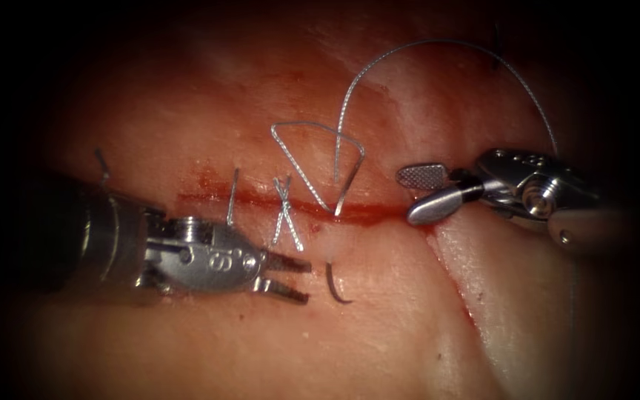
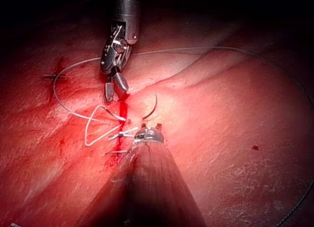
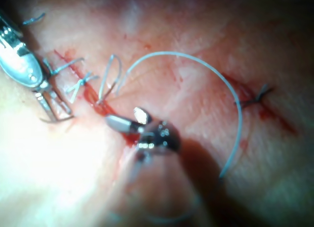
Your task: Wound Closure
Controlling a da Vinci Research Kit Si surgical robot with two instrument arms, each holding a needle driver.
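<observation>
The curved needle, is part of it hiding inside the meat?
Yes. The needle's hooked end pokes out of the tissue below the cut. The tail end shows at the cut; only the middle is buried and cannot be seen. Both end effectors, left and right, are open, holding nothing.

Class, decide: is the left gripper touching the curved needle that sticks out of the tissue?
Apart. In the endoscope view, bare tissue shows between the open left gripper and the needle.

needle (image 1: pixel 338 290): just off my left tool (image 1: pixel 289 278), a short curved end shows out of the tissue (image 1: pixel 187 111), tail end shows at the cut, only the middle buried. thread (image 1: pixel 438 55) fades into dark past my right tool (image 1: pixel 427 194). my right shaft a blur in its wrist view
</observation>
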